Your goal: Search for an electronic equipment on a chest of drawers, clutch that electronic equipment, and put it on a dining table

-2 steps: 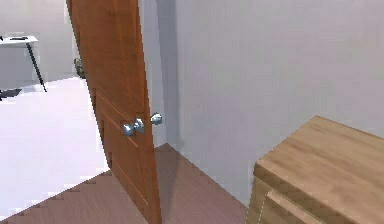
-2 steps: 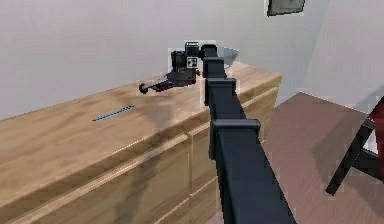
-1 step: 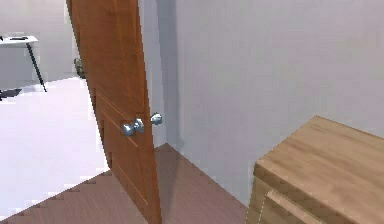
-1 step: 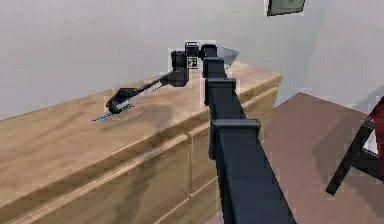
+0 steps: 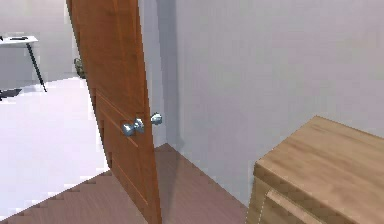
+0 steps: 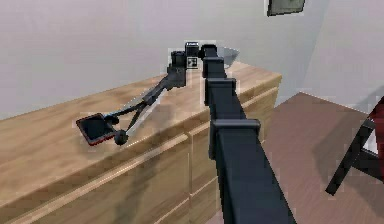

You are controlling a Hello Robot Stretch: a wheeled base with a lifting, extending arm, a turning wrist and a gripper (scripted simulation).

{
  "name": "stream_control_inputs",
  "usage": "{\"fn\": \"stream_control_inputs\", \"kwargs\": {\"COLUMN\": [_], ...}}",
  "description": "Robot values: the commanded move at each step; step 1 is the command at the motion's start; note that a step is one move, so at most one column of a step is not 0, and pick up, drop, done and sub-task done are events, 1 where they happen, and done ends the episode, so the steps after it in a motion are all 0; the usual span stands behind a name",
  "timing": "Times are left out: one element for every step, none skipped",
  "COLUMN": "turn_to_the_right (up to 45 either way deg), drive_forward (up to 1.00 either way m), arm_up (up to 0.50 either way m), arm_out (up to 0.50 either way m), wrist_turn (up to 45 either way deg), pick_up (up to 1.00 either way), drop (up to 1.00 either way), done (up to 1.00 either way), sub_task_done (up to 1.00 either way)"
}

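Wooden top of the chest of drawers [image 6: 50, 150], running along a pale wall, as I am viewing it from the arm side. Lying flat on that top, toward the arm side view's left, is the electronic equipment [image 6: 95, 129]: a small thin slab with a dark face and a red rim, phone-like in shape. I am judging it to be light and stiff, with a smooth face that is likely slippery and liable to crack if dropped. Because it is lying flat, only the thin rim is offering purchase, so I am planning to take it across its two long edges near the middle, keeping off the face.

The hand [image 6: 122, 136] is reaching down on two thin fingers [image 6: 152, 98] to a spot close to the slab's right edge. Whether it is touching, whether the fingers are spread or pressed together, and whether it is holding anything, I cannot tell. The dark arm [image 6: 235, 150] is crossing the top from the bottom edge, and a pale bowl-shaped thing [image 6: 228, 55] is sitting behind it.

Farther out, a framed picture [image 6: 285, 6] is hanging on the wall and a dark chair [image 6: 362, 145] is standing on the reddish floor [image 6: 310, 130]. In the forward view, a wooden corner, probably the same chest, is showing beside an open wooden door [image 5: 115, 90].
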Motion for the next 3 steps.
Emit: {"fn": "stream_control_inputs", "kwargs": {"turn_to_the_right": [0.0,0.0,45.0], "drive_forward": [0.0,0.0,0.0], "arm_up": [0.0,0.0,0.0], "arm_out": [0.0,-0.44,0.0], "wrist_turn": [-6.0,0.0,0.0], "pick_up": [0.0,0.0,0.0], "drop": [0.0,0.0,0.0], "done": [0.0,0.0,0.0], "sub_task_done": [0.0,0.0,0.0]}}
